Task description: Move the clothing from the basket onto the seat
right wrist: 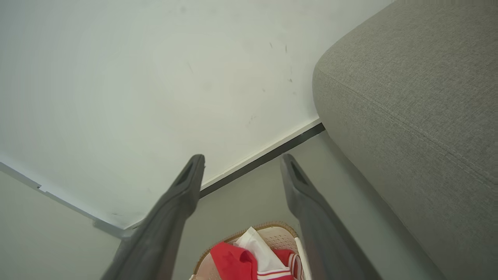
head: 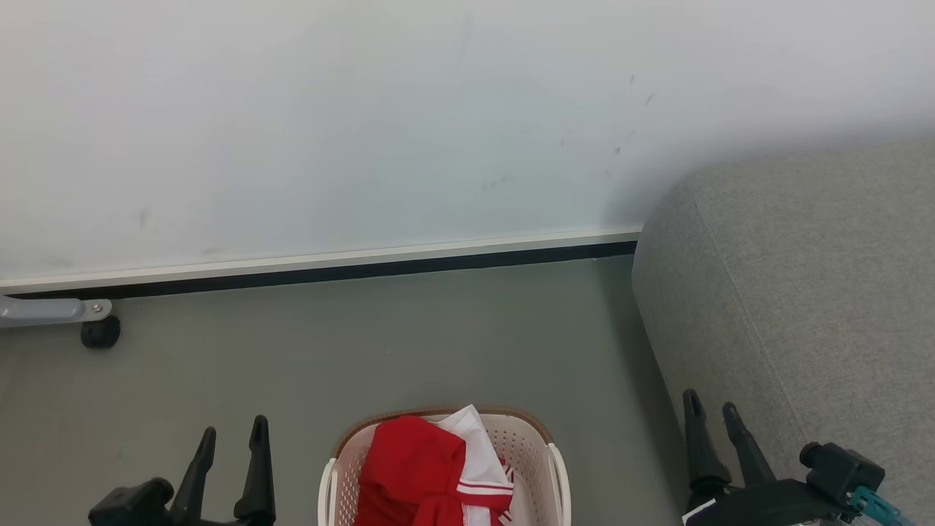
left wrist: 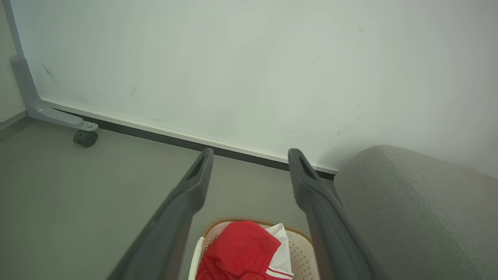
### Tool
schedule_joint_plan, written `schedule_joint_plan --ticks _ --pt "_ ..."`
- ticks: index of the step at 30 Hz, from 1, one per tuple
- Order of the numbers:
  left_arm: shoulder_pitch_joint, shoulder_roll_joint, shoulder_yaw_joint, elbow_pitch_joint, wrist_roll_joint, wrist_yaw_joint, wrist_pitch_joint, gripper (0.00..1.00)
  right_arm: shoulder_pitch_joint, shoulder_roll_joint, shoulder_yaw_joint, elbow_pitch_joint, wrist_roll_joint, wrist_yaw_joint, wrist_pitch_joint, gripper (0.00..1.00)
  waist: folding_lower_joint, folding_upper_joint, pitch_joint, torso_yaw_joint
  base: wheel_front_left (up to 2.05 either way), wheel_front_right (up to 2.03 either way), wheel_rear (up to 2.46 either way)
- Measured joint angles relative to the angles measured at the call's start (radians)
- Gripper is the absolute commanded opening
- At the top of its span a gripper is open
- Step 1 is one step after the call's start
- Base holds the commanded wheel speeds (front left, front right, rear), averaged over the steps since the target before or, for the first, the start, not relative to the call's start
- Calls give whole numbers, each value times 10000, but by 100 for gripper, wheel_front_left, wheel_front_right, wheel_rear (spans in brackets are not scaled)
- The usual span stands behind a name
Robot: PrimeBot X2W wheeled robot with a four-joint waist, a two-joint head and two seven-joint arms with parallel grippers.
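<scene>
The basket (head: 522,442) is made of cream-white plastic with many small holes in its walls, rounded corners and a brown rim that looks woven. It stands on the smooth grey-green floor (head: 380,343), at the bottom middle of the head view. Inside it lies the clothing (head: 413,467), a soft crumpled heap of bright red fabric with a white panel and a red-and-white striped band, and it rises a little above the rim. To the right of the basket is the sofa (head: 803,292), a large block covered in grey woven cloth, with rounded edges and a stitched seam along its side. The left hand (head: 234,427) is at the lower left of the head view, to the left of the basket and apart from it. Its two long dark fingers are spread wide and hold nothing. The right hand (head: 710,402) is at the lower right, between the basket and the sofa, close to the side of the sofa. Its fingers are also spread wide and hold nothing. In both wrist views the clothing shows low between the fingers, beyond them, and neither hand touches it. Behind the floor stands a white board (head: 365,131), smooth and matte with a few small dark marks. At its left end is a grey metal foot (head: 51,310) with a small black wheel (head: 100,332).
</scene>
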State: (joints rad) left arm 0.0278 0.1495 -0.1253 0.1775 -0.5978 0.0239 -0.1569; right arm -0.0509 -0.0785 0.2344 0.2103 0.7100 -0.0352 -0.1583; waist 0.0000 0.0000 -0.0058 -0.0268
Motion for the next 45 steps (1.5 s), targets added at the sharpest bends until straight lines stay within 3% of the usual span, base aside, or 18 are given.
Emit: schedule_joint_plan --ticks 26,45 --pt "522 58 -100 -297 2993 466 -951 100 9 -219 1068 25 -3173 -311 -911 100 0 0 -124 -175 0 0 0" --pt "825 -42 134 -384 3033 464 -957 100 29 -209 978 184 -3325 -291 -913 100 0 0 -70 -199 0 0 0"
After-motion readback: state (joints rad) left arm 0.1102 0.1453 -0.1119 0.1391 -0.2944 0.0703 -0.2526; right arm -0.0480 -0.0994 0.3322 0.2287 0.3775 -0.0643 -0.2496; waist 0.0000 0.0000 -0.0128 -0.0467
